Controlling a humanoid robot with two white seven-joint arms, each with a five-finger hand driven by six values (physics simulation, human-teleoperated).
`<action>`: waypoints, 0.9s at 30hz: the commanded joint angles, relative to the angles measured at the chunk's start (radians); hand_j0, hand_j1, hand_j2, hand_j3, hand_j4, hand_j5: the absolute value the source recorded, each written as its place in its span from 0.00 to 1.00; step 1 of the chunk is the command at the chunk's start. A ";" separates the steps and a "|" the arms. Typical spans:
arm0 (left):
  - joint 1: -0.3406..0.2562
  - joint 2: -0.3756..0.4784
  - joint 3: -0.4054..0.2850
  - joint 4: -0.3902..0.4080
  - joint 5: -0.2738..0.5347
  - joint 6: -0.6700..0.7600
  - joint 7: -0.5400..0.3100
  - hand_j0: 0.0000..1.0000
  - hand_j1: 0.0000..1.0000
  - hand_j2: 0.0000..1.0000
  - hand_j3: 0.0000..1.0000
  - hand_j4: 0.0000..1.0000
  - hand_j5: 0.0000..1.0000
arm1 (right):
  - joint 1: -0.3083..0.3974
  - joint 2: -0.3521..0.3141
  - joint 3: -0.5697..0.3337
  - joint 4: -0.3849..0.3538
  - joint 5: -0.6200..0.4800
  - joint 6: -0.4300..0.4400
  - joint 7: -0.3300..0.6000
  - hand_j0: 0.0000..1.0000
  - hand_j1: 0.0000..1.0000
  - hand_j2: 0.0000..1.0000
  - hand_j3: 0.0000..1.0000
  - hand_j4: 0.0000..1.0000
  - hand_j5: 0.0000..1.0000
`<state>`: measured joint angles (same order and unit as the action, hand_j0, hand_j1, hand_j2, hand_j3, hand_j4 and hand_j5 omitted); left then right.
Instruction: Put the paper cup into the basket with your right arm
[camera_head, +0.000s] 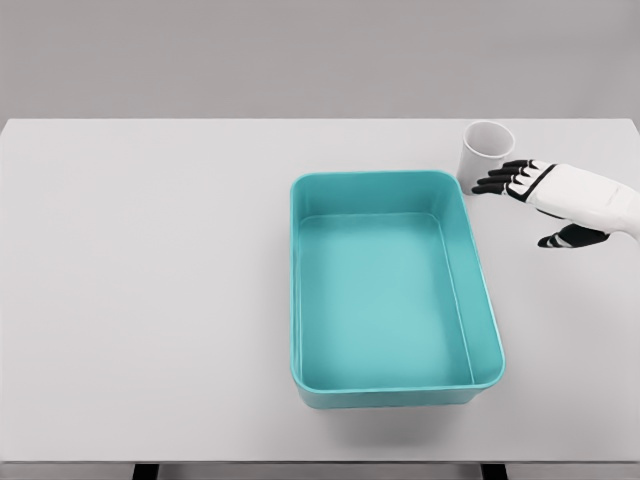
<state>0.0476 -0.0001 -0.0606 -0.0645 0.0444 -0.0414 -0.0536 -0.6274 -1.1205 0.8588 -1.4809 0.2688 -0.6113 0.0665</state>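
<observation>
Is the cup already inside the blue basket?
No, the paper cup stands on the table outside the basket, by the right hand.

Desk (150, 300): white, carried 2 items. Basket (297, 300): teal, rectangular, right of centre. Paper cup (482, 150): white, upright, just beyond the basket's far right corner. Right hand (545, 195): fingers spread, black fingertips (490, 185) beside the cup's base.

simulated tabletop: bare grey table (150, 300), blank wall (300, 50).
</observation>
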 joint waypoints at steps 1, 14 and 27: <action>0.000 0.000 -0.001 0.000 0.000 0.000 0.000 1.00 1.00 1.00 1.00 1.00 1.00 | 0.002 -0.002 0.000 0.001 -0.007 0.000 -0.002 1.00 1.00 1.00 1.00 1.00 1.00; 0.000 0.000 -0.001 0.000 0.000 0.000 0.000 1.00 1.00 1.00 1.00 1.00 1.00 | 0.054 0.100 -0.014 0.269 -0.424 0.000 -0.195 1.00 1.00 1.00 1.00 1.00 1.00; 0.000 0.000 -0.001 0.000 0.000 0.000 0.000 1.00 1.00 1.00 1.00 1.00 1.00 | 0.138 0.301 -0.029 0.372 -0.686 0.000 -0.369 1.00 1.00 1.00 1.00 1.00 1.00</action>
<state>0.0476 -0.0001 -0.0612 -0.0645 0.0444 -0.0414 -0.0535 -0.4893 -0.8286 0.8317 -1.1115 -0.3959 -0.6101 -0.2884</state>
